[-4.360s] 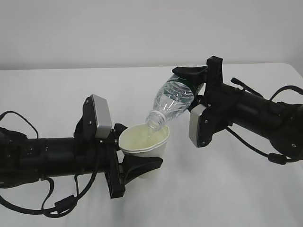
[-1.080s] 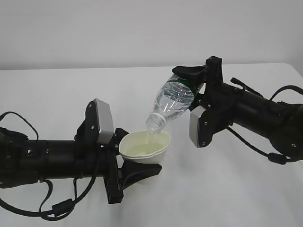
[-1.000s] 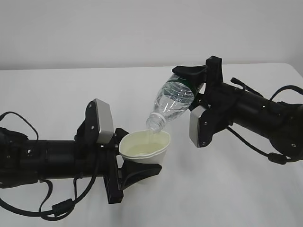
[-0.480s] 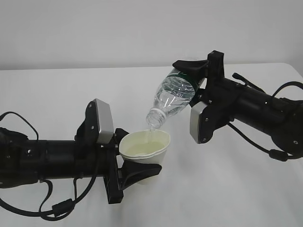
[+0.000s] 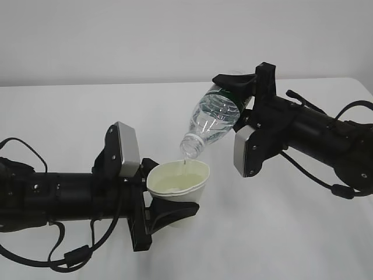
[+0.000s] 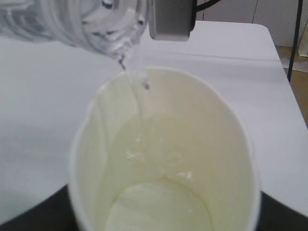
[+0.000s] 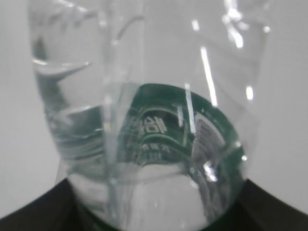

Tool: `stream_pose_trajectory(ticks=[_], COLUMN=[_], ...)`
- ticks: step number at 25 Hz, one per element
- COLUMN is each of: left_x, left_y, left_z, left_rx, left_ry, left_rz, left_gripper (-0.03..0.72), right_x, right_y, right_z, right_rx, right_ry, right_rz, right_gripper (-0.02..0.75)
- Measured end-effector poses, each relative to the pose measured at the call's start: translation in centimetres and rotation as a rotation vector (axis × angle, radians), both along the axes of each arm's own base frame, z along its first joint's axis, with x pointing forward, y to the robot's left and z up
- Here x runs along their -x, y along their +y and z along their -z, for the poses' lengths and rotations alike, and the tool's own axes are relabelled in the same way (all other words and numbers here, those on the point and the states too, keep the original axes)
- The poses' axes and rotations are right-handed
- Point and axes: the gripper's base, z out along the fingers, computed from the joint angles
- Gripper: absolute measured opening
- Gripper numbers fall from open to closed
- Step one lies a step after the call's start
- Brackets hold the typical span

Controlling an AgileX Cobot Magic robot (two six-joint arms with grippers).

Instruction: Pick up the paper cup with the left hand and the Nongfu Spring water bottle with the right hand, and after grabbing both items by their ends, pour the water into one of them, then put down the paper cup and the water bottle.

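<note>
1. Table (image 5: 70,105): white, bare where visible; both arms worked low over its middle.
2. Right hand (image 5: 247,93): reached in from the right, jaws clamped on the bottle's base end. Holding it by the base left the neck free to tip downward.
3. Left hand (image 5: 169,205): lay along the table from the left, jaws pinching the cup around the middle of its wall. That grip kept the fingers clear of the rim and the stream.
4. Bottle (image 5: 214,119): clear, green label band near the gripped end, tilted neck-down to the left. Its mouth hung just above the far side of the cup's rim, not touching it. Some water appeared to remain inside, judging from the right wrist view.
5. Cup (image 5: 178,181): white, near upright, held off the table directly under the mouth, presumably to catch the pour without splash.
6. Water (image 6: 139,103): a thin stream fell from the mouth into the cup; the cup was already about half full. Judged: pouring under way, put-down not yet begun.
</note>
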Motion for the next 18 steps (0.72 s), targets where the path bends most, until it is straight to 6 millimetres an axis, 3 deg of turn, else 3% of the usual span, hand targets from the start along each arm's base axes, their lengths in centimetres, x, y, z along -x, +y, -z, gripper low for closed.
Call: stream_pose_trajectory(ticks=[18], left_x=[0.0], left_y=[0.0], left_z=[0.0], left_rx=[0.0], left_ry=[0.0], left_rz=[0.0], left_gripper=[0.417], right_x=[-0.01], right_y=[0.01], right_z=[-0.04], right_rx=[-0.002], right_ry=[-0.002], right_rz=[-0.001], right_gripper=[0.447])
